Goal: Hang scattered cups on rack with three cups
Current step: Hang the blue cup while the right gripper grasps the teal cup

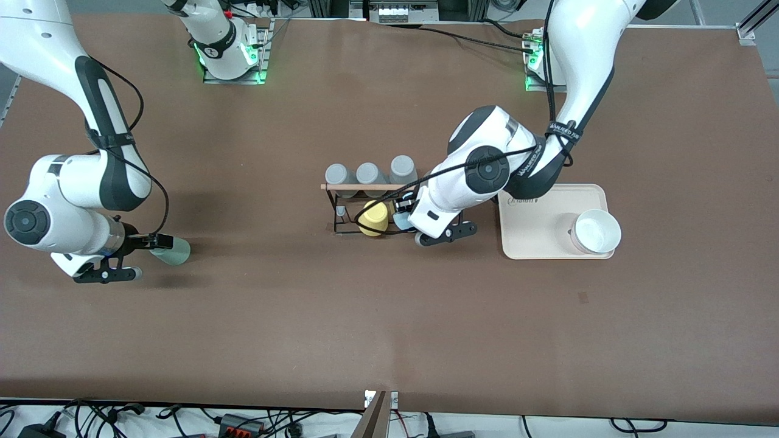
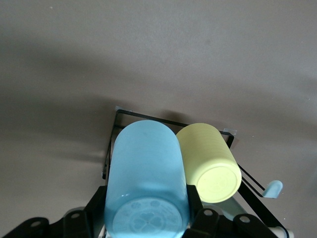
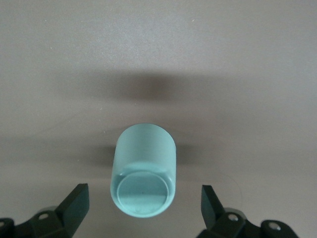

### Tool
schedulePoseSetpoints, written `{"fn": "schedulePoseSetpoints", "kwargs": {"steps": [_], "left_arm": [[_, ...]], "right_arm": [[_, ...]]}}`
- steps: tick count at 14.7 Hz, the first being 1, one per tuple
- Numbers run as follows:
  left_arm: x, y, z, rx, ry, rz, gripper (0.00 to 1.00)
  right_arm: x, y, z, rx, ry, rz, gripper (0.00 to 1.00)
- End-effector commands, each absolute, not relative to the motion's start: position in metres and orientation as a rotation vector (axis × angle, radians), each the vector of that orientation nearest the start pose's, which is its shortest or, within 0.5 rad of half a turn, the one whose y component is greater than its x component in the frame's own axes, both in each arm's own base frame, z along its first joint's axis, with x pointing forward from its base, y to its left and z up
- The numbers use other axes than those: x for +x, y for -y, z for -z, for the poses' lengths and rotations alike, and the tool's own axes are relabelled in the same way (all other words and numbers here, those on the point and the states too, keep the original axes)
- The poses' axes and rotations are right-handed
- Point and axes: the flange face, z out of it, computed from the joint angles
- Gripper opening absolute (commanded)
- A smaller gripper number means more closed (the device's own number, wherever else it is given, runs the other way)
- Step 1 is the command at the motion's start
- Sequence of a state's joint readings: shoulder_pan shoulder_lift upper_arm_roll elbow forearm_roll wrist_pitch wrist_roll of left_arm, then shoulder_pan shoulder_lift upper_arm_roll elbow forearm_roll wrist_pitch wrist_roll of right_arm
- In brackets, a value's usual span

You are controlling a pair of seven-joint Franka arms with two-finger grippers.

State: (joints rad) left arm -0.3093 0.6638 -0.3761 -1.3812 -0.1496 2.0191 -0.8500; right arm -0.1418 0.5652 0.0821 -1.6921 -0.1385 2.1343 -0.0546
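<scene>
The black wire rack (image 1: 333, 214) with a wooden rod (image 1: 356, 187) across its top stands mid-table. It carries three grey cups (image 1: 368, 175) along the rod and a yellow cup (image 1: 374, 218) lower down. My left gripper (image 1: 409, 218) is shut on the light blue cup (image 1: 400, 222) and holds it at the rack beside the yellow cup. The left wrist view shows the blue cup (image 2: 146, 173) between the fingers (image 2: 194, 201), next to the yellow cup (image 2: 210, 163). The sage green cup (image 1: 173, 250) stands upside down on the table. My right gripper (image 1: 152, 257) is open around its base (image 3: 143, 193) without touching it.
A cream tray (image 1: 535, 234) with a white bowl (image 1: 597, 231) sits toward the left arm's end, close to the left arm's elbow. A blue-capped rack peg (image 2: 272, 188) sticks out beside the yellow cup. Brown table (image 1: 389, 328) spreads around.
</scene>
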Motion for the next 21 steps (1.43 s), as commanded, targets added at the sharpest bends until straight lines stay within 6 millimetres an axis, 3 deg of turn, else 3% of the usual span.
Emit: {"fn": "schedulePoseSetpoints", "kwargs": {"steps": [1, 2, 3, 4, 6, 7, 8, 9, 10, 12, 13, 15, 18, 20, 21], "left_arm": [[0.591, 0.429, -0.347, -3.349, 0.491, -0.388, 0.21], [0.592, 0.429, -0.347, -3.351, 0.501, -0.394, 0.33], [0.595, 0.423, -0.347, -3.355, 0.493, -0.391, 0.73], [0.596, 0.422, -0.352, -3.36, 0.496, -0.384, 1.0], [0.606, 0.406, -0.375, -3.366, 0.518, -0.318, 1.0], [0.609, 0.396, -0.397, -3.366, 0.512, -0.238, 1.0], [0.616, 0.375, -0.427, -3.35, 0.522, -0.124, 1.0], [0.628, 0.349, -0.442, -3.342, 0.578, -0.097, 1.0], [0.635, 0.33, -0.449, -3.327, 0.614, -0.088, 1.0], [0.639, 0.303, -0.466, -3.297, 0.665, -0.074, 1.0], [0.643, 0.284, -0.472, -3.276, 0.694, -0.076, 1.0], [0.66, 0.223, -0.494, -3.216, 0.768, 0.021, 1.0], [0.651, 0.163, -0.523, -3.198, 0.494, -0.009, 1.0], [0.642, 0.144, -0.528, -3.179, 0.456, -0.053, 1.0], [0.633, 0.144, -0.516, -3.16, 0.452, -0.087, 1.0]], "right_arm": [[0.656, 0.049, -0.249, -3.19, 0.153, -0.179, 1.0], [0.654, 0.048, -0.243, -3.188, 0.163, -0.171, 1.0], [0.652, 0.048, -0.24, -3.187, 0.166, -0.166, 1.0], [0.651, 0.048, -0.238, -3.186, 0.169, -0.169, 1.0], [0.65, 0.047, -0.237, -3.182, 0.205, -0.179, 0.8], [0.649, 0.049, -0.237, -3.18, 0.22, -0.18, 0.7], [0.648, 0.053, -0.235, -3.178, 0.222, -0.185, 0.6], [0.649, 0.053, -0.237, -3.178, 0.229, -0.18, 0.5], [0.649, 0.053, -0.237, -3.178, 0.232, -0.185, 0.42], [0.654, 0.043, -0.25, -3.179, 0.243, -0.154, 0.35], [0.659, 0.031, -0.266, -3.177, 0.263, -0.123, 0.33], [0.669, -0.01, -0.299, -3.163, 0.276, -0.146, 0.33], [0.678, -0.074, -0.35, -3.143, 0.162, -0.209, 0.33], [0.675, -0.119, -0.374, -3.121, 0.043, -0.236, 0.33], [0.671, -0.148, -0.385, -3.124, -0.002, -0.239, 0.33]]}}
